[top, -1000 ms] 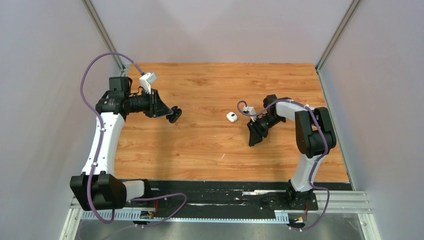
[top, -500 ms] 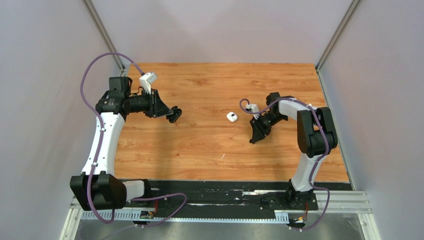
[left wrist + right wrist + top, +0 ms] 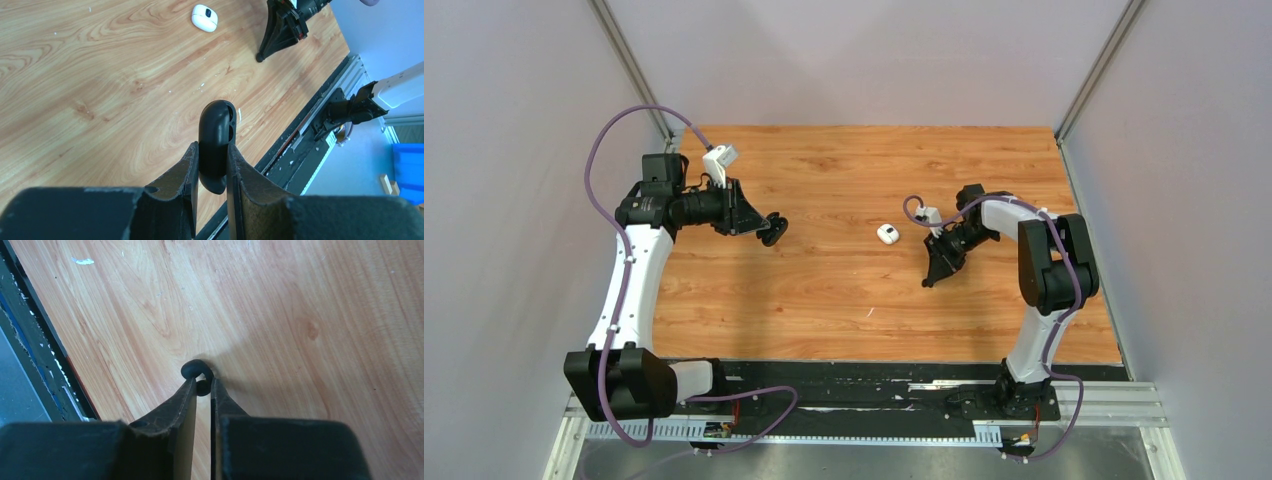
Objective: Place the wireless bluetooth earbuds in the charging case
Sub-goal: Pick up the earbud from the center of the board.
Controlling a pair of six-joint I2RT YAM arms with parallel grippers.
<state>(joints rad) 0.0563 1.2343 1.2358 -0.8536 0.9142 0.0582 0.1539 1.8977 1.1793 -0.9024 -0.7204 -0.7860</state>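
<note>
A white pebble with a dark patch lies alone mid-table; it also shows in the left wrist view. No gripper touches it. My left gripper (image 3: 772, 231) hovers at the left, its jaws (image 3: 212, 145) shut on the charging case, a black rounded shell with a seam (image 3: 216, 125). My right gripper (image 3: 932, 280) points down at the table right of the pebble. Its fingertips (image 3: 202, 381) pinch a tiny black earbud-like piece (image 3: 194, 369) resting on the wood. I cannot tell whether that piece is one of the earbuds.
The wooden table (image 3: 824, 300) is bounded by grey walls on three sides. A black base rail (image 3: 874, 385) runs along the near edge. A blue bin (image 3: 410, 170) sits beyond the table edge.
The right gripper shifted slightly right and its jaws narrowed onto the tiny black piece. The left arm and the white pebble have not moved.
</note>
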